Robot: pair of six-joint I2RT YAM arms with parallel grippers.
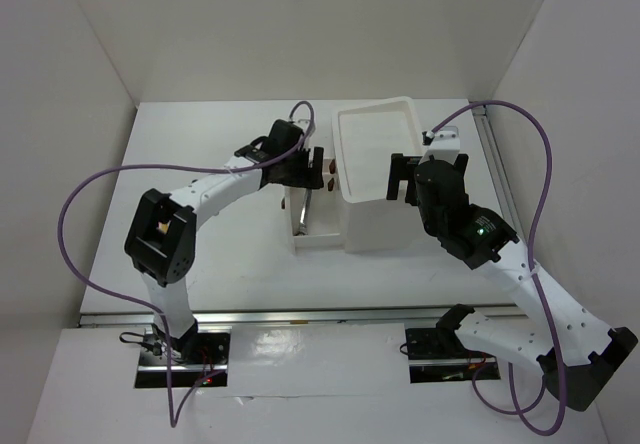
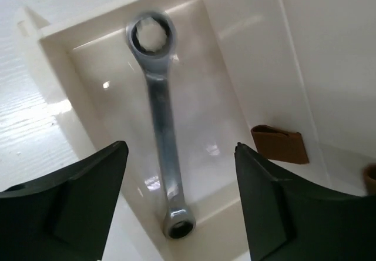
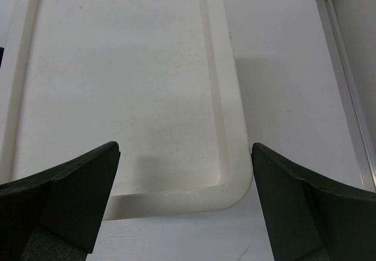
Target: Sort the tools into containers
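The open drawer juts left from the white box unit. Its walls stand close around the silver wrench, so the only way in is from above. There the left gripper hangs with fingers spread wide, the wrench between them. A brown drawer handle protrudes just beside the drawer. The top tray's floor lies bare inside its raised rim, below the wide-spread right gripper. Right of the box, a narrow strip of table runs to the metal rail. Left of the drawer the table lies broad, crossed by the left arm and its purple cable.
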